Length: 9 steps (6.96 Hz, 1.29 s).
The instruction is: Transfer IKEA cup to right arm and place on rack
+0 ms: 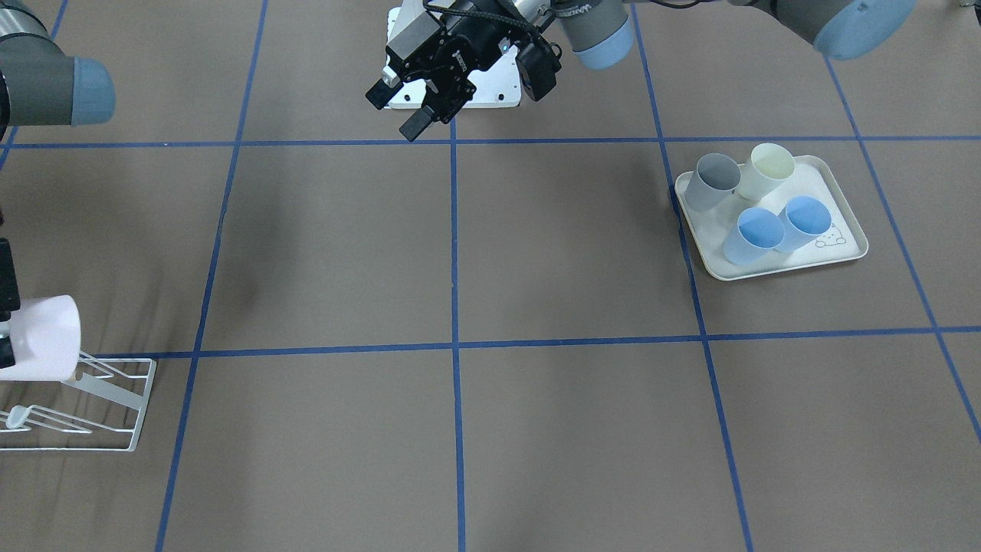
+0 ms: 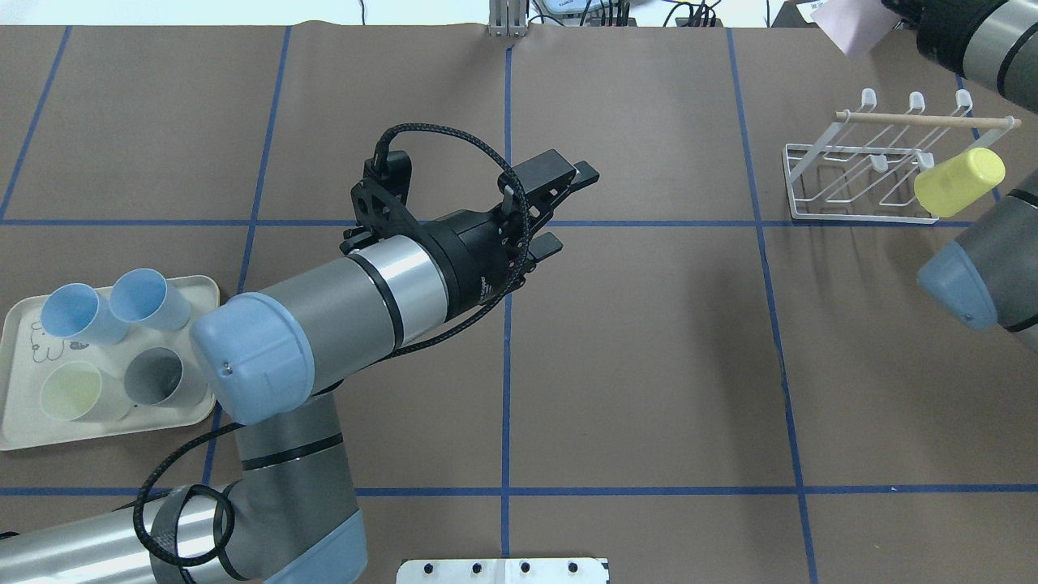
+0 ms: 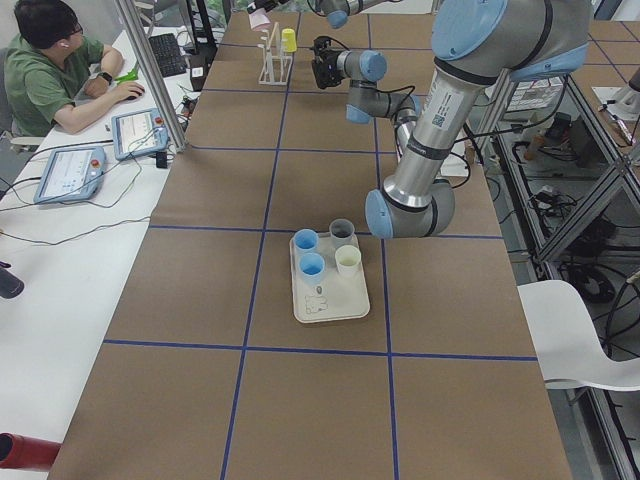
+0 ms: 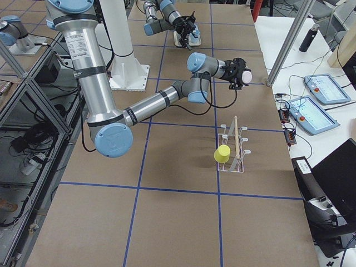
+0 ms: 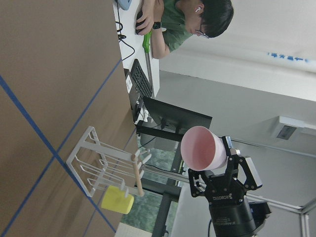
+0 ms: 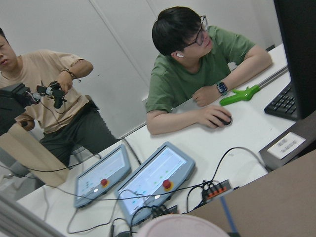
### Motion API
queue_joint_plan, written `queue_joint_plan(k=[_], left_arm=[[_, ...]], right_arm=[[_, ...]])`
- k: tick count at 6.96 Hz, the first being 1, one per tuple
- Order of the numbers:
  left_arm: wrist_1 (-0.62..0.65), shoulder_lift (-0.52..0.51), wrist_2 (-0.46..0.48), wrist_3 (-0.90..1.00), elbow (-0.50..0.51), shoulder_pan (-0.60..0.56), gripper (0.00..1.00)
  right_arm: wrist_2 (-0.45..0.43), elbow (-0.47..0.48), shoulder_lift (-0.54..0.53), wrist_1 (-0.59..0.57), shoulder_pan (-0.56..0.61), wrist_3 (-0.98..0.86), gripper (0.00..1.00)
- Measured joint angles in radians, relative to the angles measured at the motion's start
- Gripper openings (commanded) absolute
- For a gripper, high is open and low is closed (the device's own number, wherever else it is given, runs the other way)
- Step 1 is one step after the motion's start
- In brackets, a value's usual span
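Observation:
My right gripper (image 5: 215, 174) is shut on the base of a pale pink IKEA cup (image 5: 202, 148), which it holds in the air with the mouth tilted sideways. The cup (image 2: 851, 31) hangs beyond the far end of the white wire rack (image 2: 859, 174) and does not touch it. A yellow cup (image 2: 960, 182) sits on one of the rack's prongs. My left gripper (image 2: 572, 207) hovers open over the table's middle with nothing between its fingers. In the front-facing view the pink cup (image 1: 42, 337) shows just above the rack (image 1: 115, 395).
A cream tray (image 2: 16, 438) at my left holds several cups, two blue, one grey, one pale yellow. A person (image 3: 45, 70) sits at a side desk beyond the rack with control tablets (image 3: 70, 170). Another person (image 6: 54, 98) stands nearby.

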Motion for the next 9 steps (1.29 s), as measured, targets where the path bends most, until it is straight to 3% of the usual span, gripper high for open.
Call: queue_joint_plan(k=[2, 4, 9], left_arm=[[0.216, 0.000, -0.098, 0.082, -0.051, -0.076, 1.00], [0.329, 0.006, -0.192, 0.144, -0.063, -0.156, 1.00], [0.362, 0.062, -0.256, 0.202, -0.070, -0.202, 1.00]], right_arm=[[-0.094, 0.001, -0.101, -0.031, 0.003, -0.200, 0.00], [-0.134, 0.004, -0.165, -0.058, 0.001, -0.299, 0.00], [-0.184, 0.052, -0.255, -0.073, -0.088, -0.404, 0.00]])
